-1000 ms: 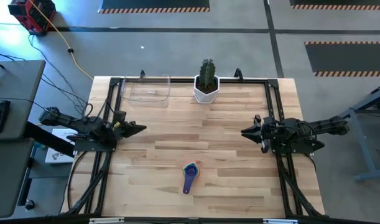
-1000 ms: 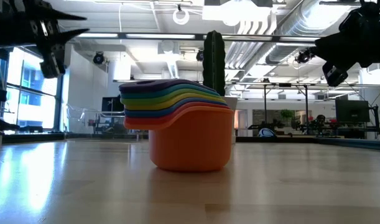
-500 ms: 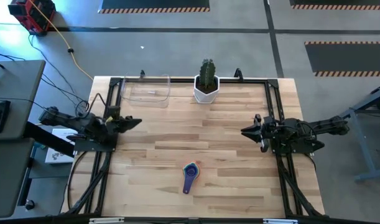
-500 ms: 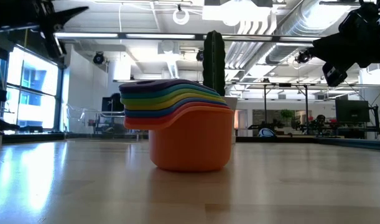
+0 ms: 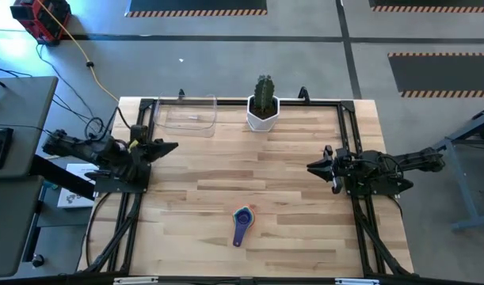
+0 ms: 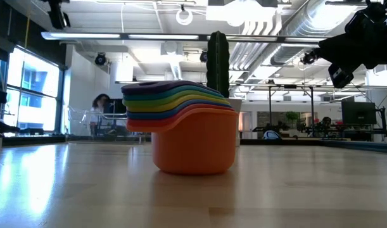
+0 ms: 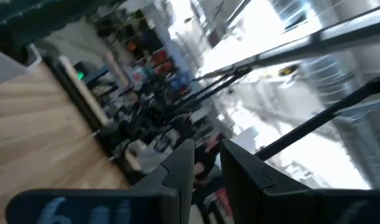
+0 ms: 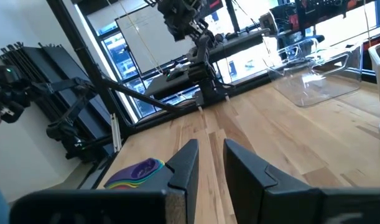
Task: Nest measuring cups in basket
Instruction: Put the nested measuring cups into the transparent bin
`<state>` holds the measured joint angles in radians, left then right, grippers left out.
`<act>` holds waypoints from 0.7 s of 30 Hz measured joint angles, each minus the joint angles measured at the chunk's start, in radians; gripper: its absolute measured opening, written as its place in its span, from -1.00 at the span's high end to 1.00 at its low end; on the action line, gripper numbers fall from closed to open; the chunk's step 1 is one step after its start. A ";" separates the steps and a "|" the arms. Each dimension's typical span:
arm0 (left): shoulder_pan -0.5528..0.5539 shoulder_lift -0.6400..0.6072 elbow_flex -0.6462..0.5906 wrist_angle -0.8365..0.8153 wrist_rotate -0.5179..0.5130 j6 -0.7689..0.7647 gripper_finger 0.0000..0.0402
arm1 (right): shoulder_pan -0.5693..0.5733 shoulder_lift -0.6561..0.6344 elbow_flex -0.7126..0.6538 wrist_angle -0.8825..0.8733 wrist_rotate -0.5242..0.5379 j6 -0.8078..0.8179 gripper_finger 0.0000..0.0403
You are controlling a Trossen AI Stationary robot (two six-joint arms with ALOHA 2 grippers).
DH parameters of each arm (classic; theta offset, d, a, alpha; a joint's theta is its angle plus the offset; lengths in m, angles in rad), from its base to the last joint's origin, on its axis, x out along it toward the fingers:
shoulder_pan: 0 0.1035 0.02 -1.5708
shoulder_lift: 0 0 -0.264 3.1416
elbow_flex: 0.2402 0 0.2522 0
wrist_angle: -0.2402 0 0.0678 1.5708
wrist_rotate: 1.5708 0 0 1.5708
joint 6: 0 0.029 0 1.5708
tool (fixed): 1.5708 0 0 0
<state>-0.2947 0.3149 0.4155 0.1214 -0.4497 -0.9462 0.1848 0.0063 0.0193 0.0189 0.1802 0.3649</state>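
Pulling back toward its own table edge, my left gripper (image 5: 169, 147) now rides higher than a second ago, fingers nearly closed on nothing, so no grasp has begun. Nearest me, the measuring cups (image 5: 242, 218) sit nested, unmoved. My right gripper (image 5: 314, 167) waits, slightly parted, empty. Farthest, the basket (image 5: 188, 113) holds none.

Overhead view straight down, low view level (sharing nested cups (image 5: 242, 219))
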 joint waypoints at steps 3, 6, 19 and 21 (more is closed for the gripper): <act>0.000 0.088 0.098 -0.104 0.021 -0.014 0.65 | 0.000 0.000 0.000 0.000 0.000 0.000 0.67; 0.000 0.177 0.200 -0.206 0.072 0.011 0.65 | 0.000 0.000 0.000 0.000 0.000 0.000 0.67; -0.019 0.512 0.453 -0.485 0.128 0.131 0.65 | 0.000 0.000 0.000 0.000 0.000 0.000 0.67; -0.036 0.564 0.471 -0.488 0.128 0.137 0.66 | 0.000 0.000 0.000 -0.001 0.000 0.000 0.67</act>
<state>-0.3309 0.8792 0.8866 -0.3666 -0.3220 -0.8088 0.1848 0.0063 0.0193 0.0181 0.1802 0.3653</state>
